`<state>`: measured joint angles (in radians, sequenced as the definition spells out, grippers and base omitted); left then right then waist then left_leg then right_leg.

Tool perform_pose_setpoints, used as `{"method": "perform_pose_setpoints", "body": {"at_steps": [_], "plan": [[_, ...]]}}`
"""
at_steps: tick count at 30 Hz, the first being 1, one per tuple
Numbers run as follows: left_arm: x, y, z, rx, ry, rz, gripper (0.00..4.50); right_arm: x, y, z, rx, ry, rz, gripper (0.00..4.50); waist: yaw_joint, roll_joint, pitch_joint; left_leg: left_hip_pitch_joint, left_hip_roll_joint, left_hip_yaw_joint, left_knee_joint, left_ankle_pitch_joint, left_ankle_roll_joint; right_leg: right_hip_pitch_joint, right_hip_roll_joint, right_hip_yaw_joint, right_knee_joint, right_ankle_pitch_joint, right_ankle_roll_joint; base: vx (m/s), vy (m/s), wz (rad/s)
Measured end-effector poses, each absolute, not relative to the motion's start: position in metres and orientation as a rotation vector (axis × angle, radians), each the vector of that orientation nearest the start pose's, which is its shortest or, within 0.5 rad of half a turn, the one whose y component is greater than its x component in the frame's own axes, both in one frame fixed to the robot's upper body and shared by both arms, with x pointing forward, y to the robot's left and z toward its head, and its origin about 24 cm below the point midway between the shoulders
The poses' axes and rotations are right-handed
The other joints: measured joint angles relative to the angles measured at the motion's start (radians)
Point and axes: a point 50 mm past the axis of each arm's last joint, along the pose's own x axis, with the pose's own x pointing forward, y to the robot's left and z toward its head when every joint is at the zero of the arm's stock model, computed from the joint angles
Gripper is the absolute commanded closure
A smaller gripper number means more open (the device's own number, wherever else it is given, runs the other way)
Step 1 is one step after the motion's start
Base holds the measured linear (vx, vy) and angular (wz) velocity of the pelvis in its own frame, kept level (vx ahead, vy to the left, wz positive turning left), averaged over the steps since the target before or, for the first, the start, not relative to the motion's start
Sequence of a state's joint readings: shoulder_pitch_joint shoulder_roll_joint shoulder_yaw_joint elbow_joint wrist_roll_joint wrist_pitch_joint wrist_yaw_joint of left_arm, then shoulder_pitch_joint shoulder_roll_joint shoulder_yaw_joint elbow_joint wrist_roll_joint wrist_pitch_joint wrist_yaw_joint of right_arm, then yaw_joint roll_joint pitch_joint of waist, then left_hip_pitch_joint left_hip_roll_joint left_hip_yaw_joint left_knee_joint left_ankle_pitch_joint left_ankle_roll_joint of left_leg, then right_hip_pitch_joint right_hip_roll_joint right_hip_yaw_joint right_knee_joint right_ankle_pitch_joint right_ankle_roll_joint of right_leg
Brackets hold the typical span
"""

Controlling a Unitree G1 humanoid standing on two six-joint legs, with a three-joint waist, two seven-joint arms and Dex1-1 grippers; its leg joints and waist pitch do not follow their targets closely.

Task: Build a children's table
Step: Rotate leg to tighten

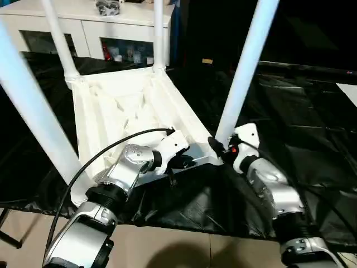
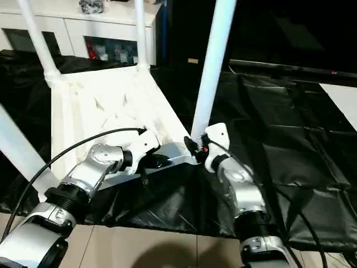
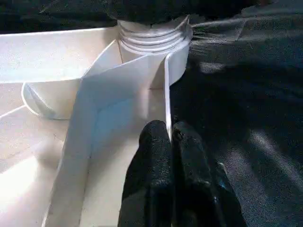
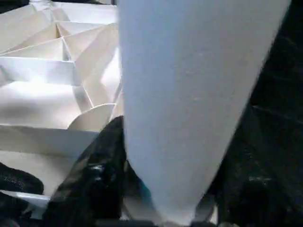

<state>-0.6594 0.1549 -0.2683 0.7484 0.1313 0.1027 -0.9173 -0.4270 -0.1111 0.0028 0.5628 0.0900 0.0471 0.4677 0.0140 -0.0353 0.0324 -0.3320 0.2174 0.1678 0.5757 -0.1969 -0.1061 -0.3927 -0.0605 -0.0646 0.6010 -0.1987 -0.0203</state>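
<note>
Children's table (image 1: 128, 106) upside down on black sheet (image 1: 290, 139), four legs up. Left gripper (image 3: 170, 137) pinched shut on near rim wall. Right gripper (image 1: 222, 149) clamped around near-right leg (image 1: 245, 67) at its base.

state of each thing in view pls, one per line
table top: upside down on the black sheet, ribs facing up
four legs: standing up in the corner sockets
left hand: shut on the table top's rim
right hand: closed around the near right leg's base
</note>
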Motion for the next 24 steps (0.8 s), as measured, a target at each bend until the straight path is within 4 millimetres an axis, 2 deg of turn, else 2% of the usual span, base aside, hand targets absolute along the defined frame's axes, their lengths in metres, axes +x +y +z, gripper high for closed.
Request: {"method": "perform_pose_setpoints", "body": {"at_steps": [3, 8, 14, 16, 18, 24], "plan": [[0.328, 0.084, 0.037, 0.379, 0.419, -1.178, 4.50, 0.319, -0.134, 0.029, 0.009, 0.198, 0.595, 1.38, -0.002, 0.000, 0.000, -0.001, 0.000, 0.000, -0.001, 0.000, 0.000, 0.000, 0.000, 0.000, -0.004, 0.001, 0.000, 0.000, 0.000, 0.00], [0.324, 0.098, 0.040, 0.354, 0.424, -1.253, 4.50, 0.309, -0.142, 0.033, -0.070, 0.198, 0.785, 1.27, -0.002, 0.000, 0.000, -0.002, 0.001, 0.002, -0.003, 0.000, 0.000, -0.001, 0.001, 0.000, -0.004, 0.010, 0.000, 0.000, 0.000, 0.00], [0.320, 0.113, 0.047, 0.369, 0.414, -1.379, 4.50, 0.298, -0.154, 0.042, -0.081, 0.225, 1.025, 1.27, 0.019, 0.000, 0.001, -0.008, 0.003, 0.003, -0.008, 0.003, 0.006, -0.008, 0.002, -0.001, -0.001, 0.009, -0.006, 0.000, 0.000, 0.00], [0.318, 0.118, 0.049, 0.371, 0.421, -1.425, 4.50, 0.295, -0.156, 0.045, -0.078, 0.236, 1.105, 1.58, 0.023, 0.000, 0.001, -0.011, 0.003, 0.004, -0.008, 0.001, 0.008, -0.010, 0.002, -0.001, -0.001, 0.007, -0.008, 0.000, 0.000, 0.00], [0.317, 0.121, 0.049, 0.371, 0.431, -1.455, 4.50, 0.293, -0.157, 0.046, -0.078, 0.248, 1.154, 1.58, 0.024, 0.000, 0.001, -0.012, 0.003, 0.004, -0.006, 0.000, 0.011, -0.010, 0.002, -0.001, -0.001, 0.006, -0.009, 0.000, 0.000, 0.00], [0.313, 0.129, 0.051, 0.374, 0.465, -1.528, 4.50, 0.289, -0.161, 0.050, -0.090, 0.313, 1.295, 2.08, 0.033, -0.001, 0.002, -0.015, 0.004, 0.005, -0.003, 0.000, 0.011, -0.011, 0.001, -0.002, 0.000, 0.006, -0.009, 0.000, 0.000, 0.00]]}}
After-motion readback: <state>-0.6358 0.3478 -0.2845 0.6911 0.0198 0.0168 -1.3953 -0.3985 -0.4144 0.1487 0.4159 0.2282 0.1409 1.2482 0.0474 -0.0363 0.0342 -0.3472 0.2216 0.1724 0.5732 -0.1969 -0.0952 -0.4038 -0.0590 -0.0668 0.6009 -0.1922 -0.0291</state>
